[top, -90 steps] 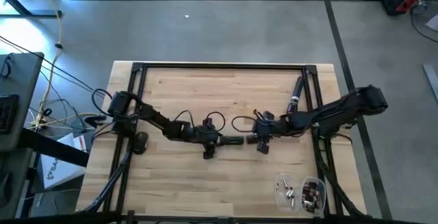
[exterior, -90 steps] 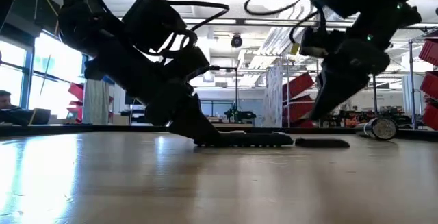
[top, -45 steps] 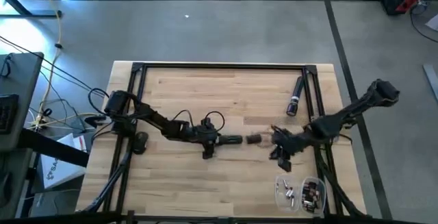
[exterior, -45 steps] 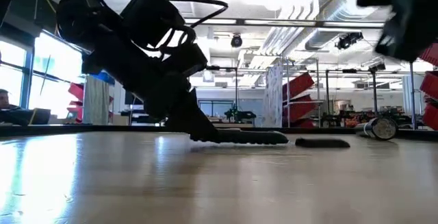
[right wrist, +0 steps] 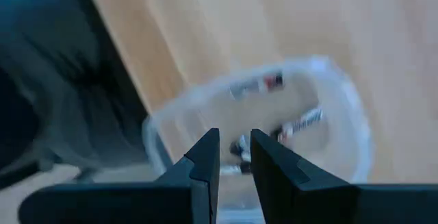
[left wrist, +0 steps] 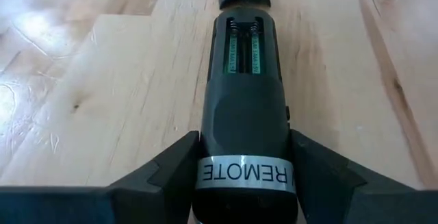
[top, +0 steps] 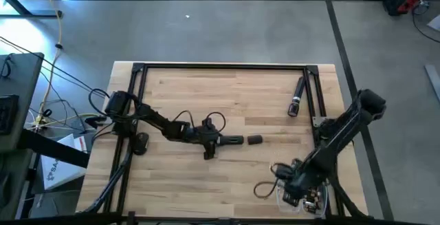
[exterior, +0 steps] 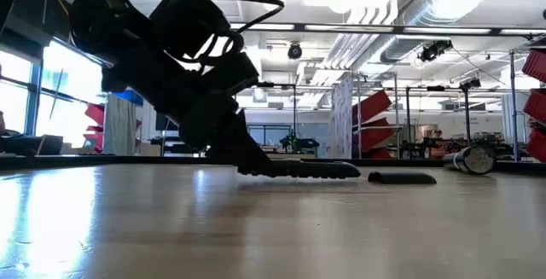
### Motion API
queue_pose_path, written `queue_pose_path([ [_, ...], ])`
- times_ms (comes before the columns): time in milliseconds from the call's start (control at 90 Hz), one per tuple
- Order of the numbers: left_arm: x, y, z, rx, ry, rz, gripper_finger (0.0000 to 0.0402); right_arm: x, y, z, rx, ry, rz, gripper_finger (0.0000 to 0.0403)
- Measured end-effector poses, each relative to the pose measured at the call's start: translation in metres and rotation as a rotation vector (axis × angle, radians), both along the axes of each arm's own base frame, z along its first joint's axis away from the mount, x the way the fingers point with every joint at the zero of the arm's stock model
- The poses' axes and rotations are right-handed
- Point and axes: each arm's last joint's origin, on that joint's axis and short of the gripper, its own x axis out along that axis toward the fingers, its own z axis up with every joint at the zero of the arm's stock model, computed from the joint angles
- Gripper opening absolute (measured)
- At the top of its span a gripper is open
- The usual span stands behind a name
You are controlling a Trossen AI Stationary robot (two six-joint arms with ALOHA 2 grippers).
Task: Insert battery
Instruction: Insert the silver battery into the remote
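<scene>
Left tool (top: 221,140) clamps the remote (left wrist: 243,107) flat at centre of the wooden worktop (top: 206,94).

The black, rounded remote runs 9 to 3 o'clock, its open bay showing green markings and no cells; its loose cover (top: 254,140) lies just beyond. At 5 o'clock the right tool (right wrist: 234,157), fingers narrowly parted and empty, hangs over a clear round dish (right wrist: 342,107) of batteries (right wrist: 300,123).

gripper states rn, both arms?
Left gripper: shut on the remote, flat on the table.
Right gripper: fingers nearly together, empty, over the clear container of batteries.
</scene>
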Motion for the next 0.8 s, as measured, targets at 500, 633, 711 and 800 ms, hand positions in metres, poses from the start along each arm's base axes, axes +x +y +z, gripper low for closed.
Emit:
queue_pose_path([
  [500,-0.002,-0.007,-0.001,-0.011,0.02,-0.009,0.0182,0.03,-0.02,-0.035,-0.227,-0.023,0.069,0.005],
  [633,-0.002,-0.008,-0.001,-0.019,0.021,-0.01,0.0182,0.033,-0.037,-0.036,-0.315,0.029,0.098,0.005],
  [711,-0.003,-0.009,-0.001,-0.018,0.022,-0.013,0.0182,0.032,-0.047,-0.036,-0.381,0.081,0.108,0.005],
  [800,-0.003,-0.011,-0.001,-0.018,0.021,-0.018,0.0182,0.03,-0.061,-0.035,-0.457,0.148,0.127,0.005],
])
